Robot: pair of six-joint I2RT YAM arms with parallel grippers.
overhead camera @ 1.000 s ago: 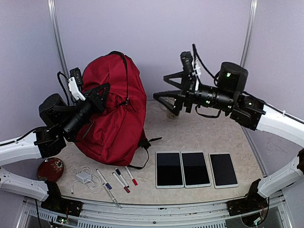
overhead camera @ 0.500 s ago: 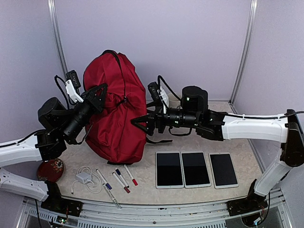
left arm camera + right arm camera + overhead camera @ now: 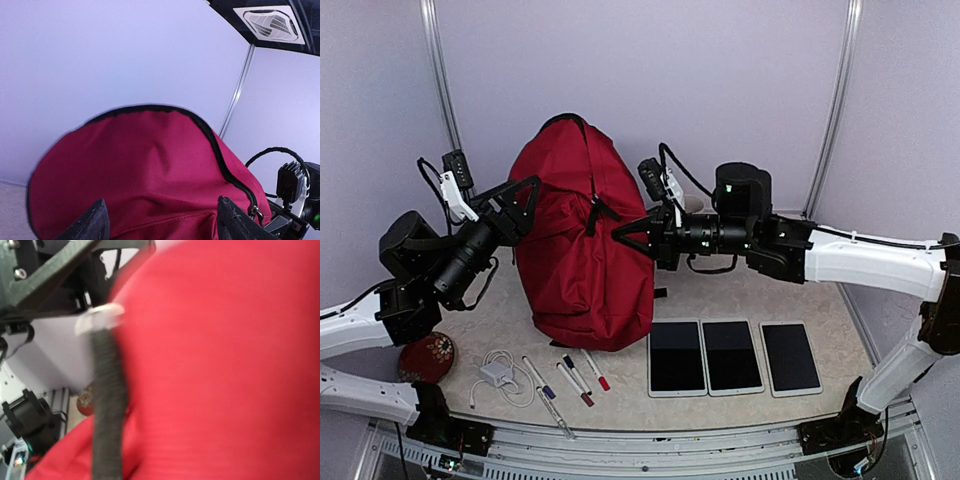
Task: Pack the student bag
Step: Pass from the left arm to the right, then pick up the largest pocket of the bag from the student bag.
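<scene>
Top external view: the backpack stands upright mid-table, with tablets at its 5 o'clock. The left gripper sits at its 9 o'clock, fingers apart. The right gripper meets it at 3 o'clock; whether that one is clamped, I cannot tell. The fabric looks soft and saggy, so the zipper edge seems the firmest hold.

Beige table, student bag, three tablets, pens, charger, red disc
</scene>
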